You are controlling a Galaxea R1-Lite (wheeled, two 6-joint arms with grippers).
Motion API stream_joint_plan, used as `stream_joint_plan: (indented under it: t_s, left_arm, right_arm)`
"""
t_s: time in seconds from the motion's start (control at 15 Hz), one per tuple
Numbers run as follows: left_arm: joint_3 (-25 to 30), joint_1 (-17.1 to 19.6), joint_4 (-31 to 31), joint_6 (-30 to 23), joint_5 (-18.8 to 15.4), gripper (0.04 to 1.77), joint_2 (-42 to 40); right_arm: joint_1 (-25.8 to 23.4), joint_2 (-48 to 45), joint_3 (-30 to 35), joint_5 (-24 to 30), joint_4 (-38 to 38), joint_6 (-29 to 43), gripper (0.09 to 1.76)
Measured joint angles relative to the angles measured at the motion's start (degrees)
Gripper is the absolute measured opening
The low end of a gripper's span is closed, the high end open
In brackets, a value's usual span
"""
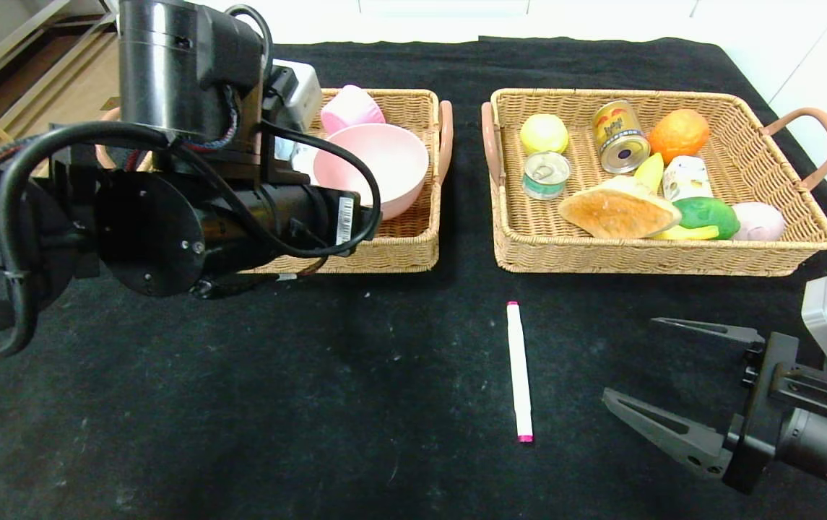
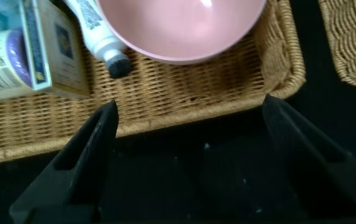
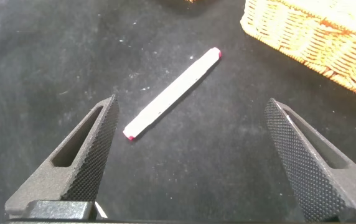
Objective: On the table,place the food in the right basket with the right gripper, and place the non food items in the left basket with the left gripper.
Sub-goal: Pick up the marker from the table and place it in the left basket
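Wicker left basket (image 1: 413, 249) at upper left holds the pink bowl (image 1: 373, 166). Above its near rim hangs the left pincer (image 2: 187, 152), spread wide and empty. On the black table (image 1: 240, 404), centre frame, lies the pen (image 1: 519, 372), a non-food item: the left pincer should probably straddle it crosswise. Right basket (image 1: 673, 256) holds food. Right pincer (image 1: 662, 375), lower right, gapes empty, level, aimed toward the pen.

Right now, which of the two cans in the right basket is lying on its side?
The taller gold can, at the back of the right basket, lies on its side with its end facing the camera. The short green can stands upright, pull-tab lid up.
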Motion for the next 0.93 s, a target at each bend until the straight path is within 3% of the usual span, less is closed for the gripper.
stream_joint_plan:
  t_s: [0.13,0.47,0.67,0.93]
  left_arm:
    - [-0.06,-4.33,-0.18,-2.10,2.38,1.68,1.54]
    - [0.49,-11.01,-0.29,-10.28,3.69,1.69,6.72]
    - [0.62,-14.12,-0.29,-12.04,6.27,1.70,8.92]
    - [0.55,-17.52,-0.35,-12.96,6.92,1.70,11.36]
  right_arm:
    - [-0.85,0.20,-0.30,0.00,0.00,-0.06,1.71]
    - [-1.93,-1.41,-1.07,0.11,-0.02,-0.05,1.71]
    - [-2.06,-2.65,-1.33,0.06,-0.02,-0.02,1.71]
    - [-2.06,-4.13,-1.57,0.06,-0.02,-0.05,1.71]
